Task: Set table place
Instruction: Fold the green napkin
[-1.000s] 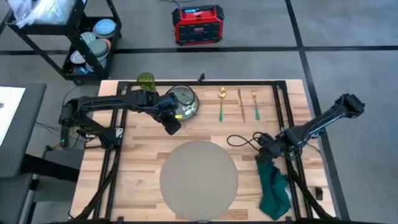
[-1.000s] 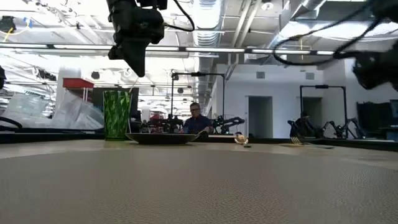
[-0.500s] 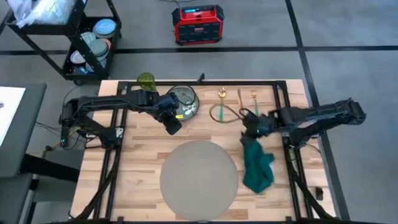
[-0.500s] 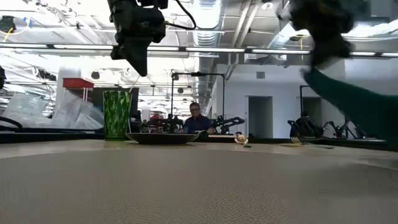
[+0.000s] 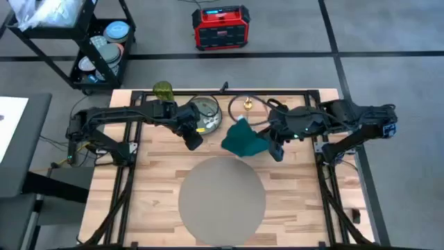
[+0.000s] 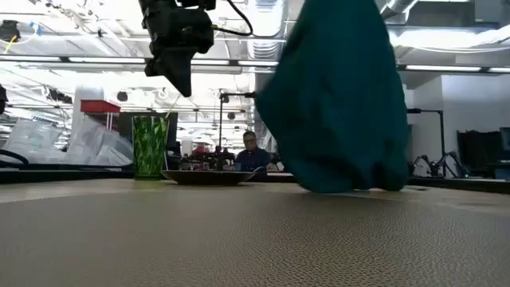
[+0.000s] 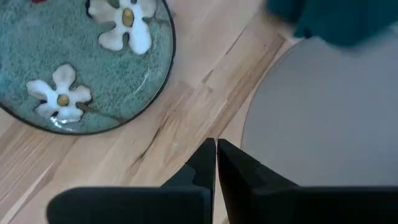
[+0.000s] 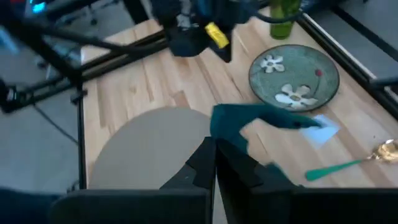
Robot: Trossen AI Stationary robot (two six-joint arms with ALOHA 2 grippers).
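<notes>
Right gripper (image 5: 277,148) reaches across the counter (image 5: 159,184), pinched on a teal cloth (image 5: 243,139) hanging beyond the placemat (image 5: 222,196). Left gripper (image 5: 193,141), closed and empty, hovers beside the plate (image 5: 205,112).

The right gripper (image 5: 275,148), low at the right edge of the table (image 5: 159,163) a second ago, now sits right of frame centre, jaws clamped on the teal cloth (image 5: 243,139). The cloth, earlier heaped at the lower right, now hangs above the placemat (image 5: 222,198), hiding the green-handled cutlery.
</notes>
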